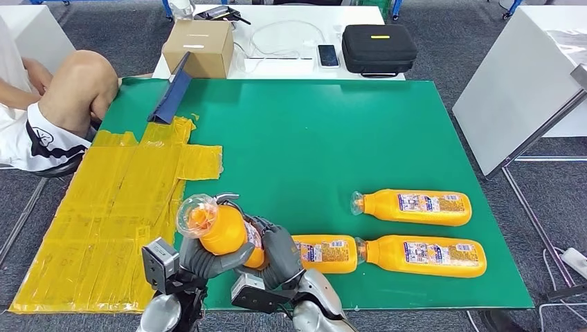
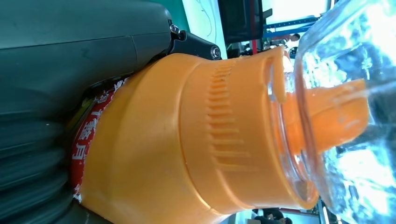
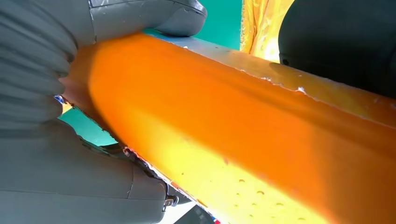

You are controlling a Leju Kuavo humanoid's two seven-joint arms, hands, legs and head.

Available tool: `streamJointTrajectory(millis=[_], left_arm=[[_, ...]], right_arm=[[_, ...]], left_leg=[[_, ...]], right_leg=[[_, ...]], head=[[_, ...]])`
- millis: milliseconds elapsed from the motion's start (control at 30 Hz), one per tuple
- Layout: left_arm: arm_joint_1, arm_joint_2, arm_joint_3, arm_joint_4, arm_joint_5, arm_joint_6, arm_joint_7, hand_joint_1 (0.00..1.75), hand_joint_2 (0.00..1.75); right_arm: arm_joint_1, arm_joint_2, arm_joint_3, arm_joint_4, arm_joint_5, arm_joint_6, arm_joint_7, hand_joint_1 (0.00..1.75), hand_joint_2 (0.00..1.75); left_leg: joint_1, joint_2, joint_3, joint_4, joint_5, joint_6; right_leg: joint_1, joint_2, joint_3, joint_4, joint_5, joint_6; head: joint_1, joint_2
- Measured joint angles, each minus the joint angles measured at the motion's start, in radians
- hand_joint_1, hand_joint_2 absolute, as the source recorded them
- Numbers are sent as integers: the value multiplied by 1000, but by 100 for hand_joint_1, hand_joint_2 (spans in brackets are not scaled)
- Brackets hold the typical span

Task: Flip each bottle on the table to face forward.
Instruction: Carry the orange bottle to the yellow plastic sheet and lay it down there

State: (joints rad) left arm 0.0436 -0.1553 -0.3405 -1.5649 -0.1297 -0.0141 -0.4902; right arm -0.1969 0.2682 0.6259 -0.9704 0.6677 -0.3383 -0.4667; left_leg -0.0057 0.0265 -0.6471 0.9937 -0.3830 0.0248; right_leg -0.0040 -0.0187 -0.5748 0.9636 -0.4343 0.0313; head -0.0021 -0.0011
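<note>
Right now I have both hands, left hand (image 1: 201, 259) and right hand (image 1: 280, 254), with fingers clamped on the orange bottle (image 1: 221, 230) at lower centre; it looks smooth, rigid and slippery, so gripping mid-body seems best.

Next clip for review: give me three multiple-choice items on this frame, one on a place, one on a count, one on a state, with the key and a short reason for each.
1. Where does the yellow tape patch lie on the green mat?
A. on its left part
B. on its far right corner
C. under the black case

2. How many orange bottles are in the head view?
A. two
B. four
C. six

3. What state is the held bottle in?
A. lying flat on the mat
B. raised, gripped by both hands
C. standing upright, untouched

Key:
1. A: the tape covers the mat's left side, near the seated person.
2. B: one is held, and the near middle bottle, the near right bottle and the far right bottle lie on the mat.
3. B: the left hand and right hand wrap their fingers around it above the mat.
</note>
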Motion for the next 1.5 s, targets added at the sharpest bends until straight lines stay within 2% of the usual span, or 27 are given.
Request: streamJointTrajectory(millis=[67, 100, 133, 567, 800, 1033, 1167, 1500], left_arm=[[0, 0, -2, 0, -3, 0, 0, 175, 175], [-2, 0, -4, 0, -6, 1, -1, 175, 175], [-4, 0, -6, 0, -11, 3, -1, 175, 175], [-41, 1, -27, -10, -31, 45, -10, 175, 175], [-82, 16, -15, -51, -58, 120, -1, 175, 175], [-180, 42, 50, -84, -275, 318, 58, 175, 175], [-218, 53, 76, -83, -303, 337, 74, 175, 175], [-243, 66, 85, -73, -400, 383, 92, 175, 175]], right_arm=[[5, -2, -2, -9, -3, -5, -3, 62, 175], [8, -3, -3, -15, -5, -10, -6, 24, 175], [13, -3, -5, -22, -8, -17, -9, 0, 175], [67, -15, -30, -163, -72, -55, -70, 0, 175], [102, -25, -60, -336, -134, -79, -109, 0, 175], [118, -28, -115, -459, -181, -133, -115, 0, 175], [122, -27, -130, -497, -188, -140, -117, 0, 175], [127, -27, -139, -527, -202, -141, -127, 0, 175]], left_leg=[[0, 0, 0, 0, 0, 0], [0, 0, 0, 0, 0, 0], [0, 0, 0, 0, 0, 0], [0, 0, -1, 0, 0, 0], [0, 0, -1, 0, 0, 0], [0, 0, -1, 0, 1, 0], [0, 0, -1, 0, 1, 0], [0, 0, -2, 0, 1, 0]], right_leg=[[0, 0, 0, 0, 0, 0], [0, 0, 0, 0, 0, 0], [0, 0, 0, 0, 0, 0], [0, 0, 8, 0, 0, 0], [0, 0, 8, 0, 0, 0], [0, 0, 9, 0, 1, 0], [0, 0, 9, 0, 1, 0], [0, 0, 8, 0, 0, 0]], head=[[0, 0], [0, 0], [0, 0], [0, 0], [0, 0], [0, 0], [0, 0], [0, 0]])
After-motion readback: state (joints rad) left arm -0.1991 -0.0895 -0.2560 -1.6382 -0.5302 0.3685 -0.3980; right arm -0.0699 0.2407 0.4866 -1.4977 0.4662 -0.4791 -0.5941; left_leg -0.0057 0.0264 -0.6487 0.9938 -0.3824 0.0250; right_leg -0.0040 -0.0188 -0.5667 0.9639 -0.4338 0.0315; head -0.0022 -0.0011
